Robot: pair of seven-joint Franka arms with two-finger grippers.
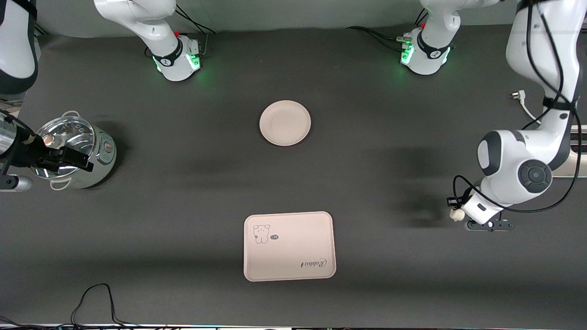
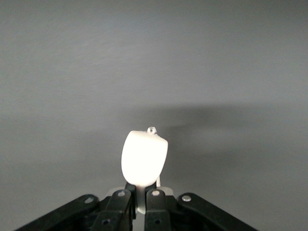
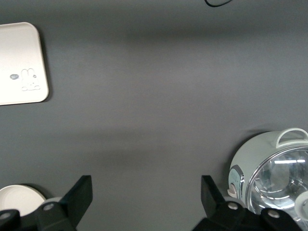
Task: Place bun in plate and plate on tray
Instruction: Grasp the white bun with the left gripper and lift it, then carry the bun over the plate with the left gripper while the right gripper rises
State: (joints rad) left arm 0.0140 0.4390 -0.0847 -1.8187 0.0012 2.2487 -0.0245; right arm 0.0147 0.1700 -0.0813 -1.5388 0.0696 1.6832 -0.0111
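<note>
Got the bun [image 2: 144,158] pinched in my left gripper [image 2: 142,191] over bare table at my left arm's end; right gripper [image 3: 147,195] waits spread wide over the pot [image 1: 75,152]; plate [image 1: 285,123] and tray [image 1: 289,245] sit well apart mid-table.

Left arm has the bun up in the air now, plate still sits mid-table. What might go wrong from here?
The left hand pinches only one end of the bun, so most of it sticks out past the fingertips; it may slip or pivot during the carry. The plate is shallow, so a high release could bounce it out. The right hand waits open beside the pot, away from that route.
</note>
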